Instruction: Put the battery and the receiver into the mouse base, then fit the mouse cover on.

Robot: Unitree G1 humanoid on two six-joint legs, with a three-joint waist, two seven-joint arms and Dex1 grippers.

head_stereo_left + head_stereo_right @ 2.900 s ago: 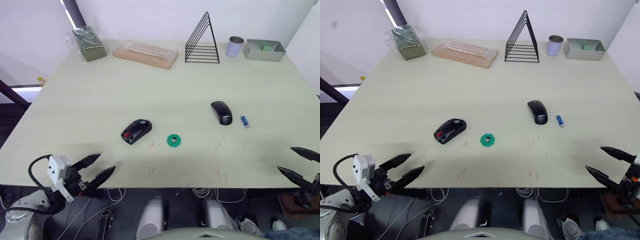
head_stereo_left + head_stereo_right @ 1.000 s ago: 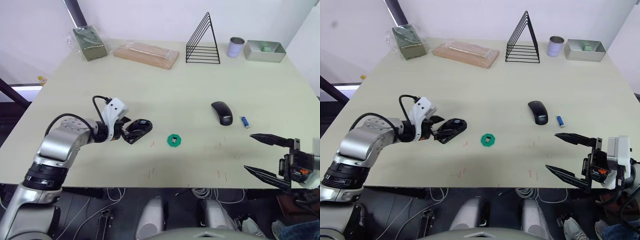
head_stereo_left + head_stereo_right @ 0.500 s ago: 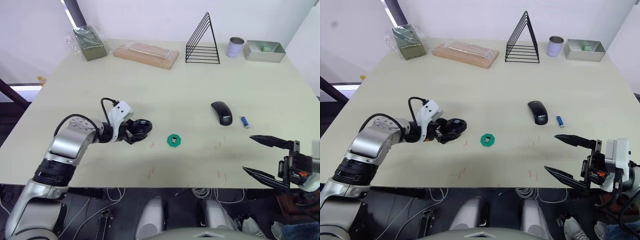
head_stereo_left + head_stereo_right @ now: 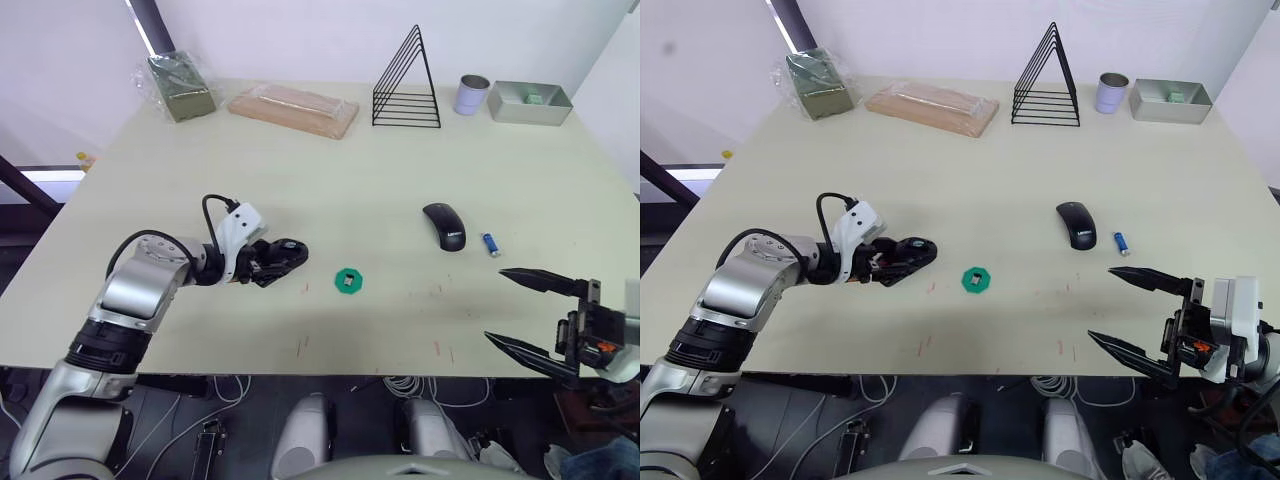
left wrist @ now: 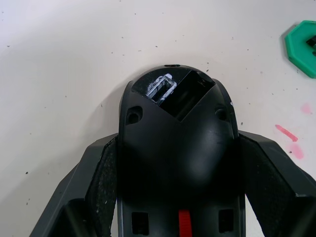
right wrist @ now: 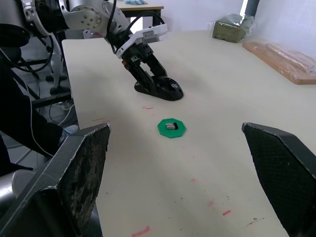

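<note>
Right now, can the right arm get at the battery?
Probably yes. The right end effector is open and holds nothing, and the battery lies on bare table just ahead of it, apart from the mouse cover, with nothing between.

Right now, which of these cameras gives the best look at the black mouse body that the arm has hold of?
The left wrist view: the mouse base sits between the left pincer's fingers, its open compartment plainly showing. Both eye views show it small, partly hidden by the pincer. The right wrist view shows it from the side, farther off.
</note>
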